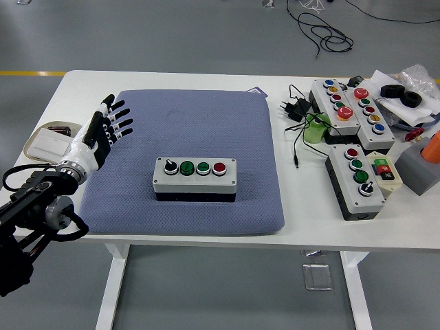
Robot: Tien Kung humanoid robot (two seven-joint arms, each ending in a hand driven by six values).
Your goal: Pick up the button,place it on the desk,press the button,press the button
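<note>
Nearby, white card (49, 143) in tray (31, 146).
</note>
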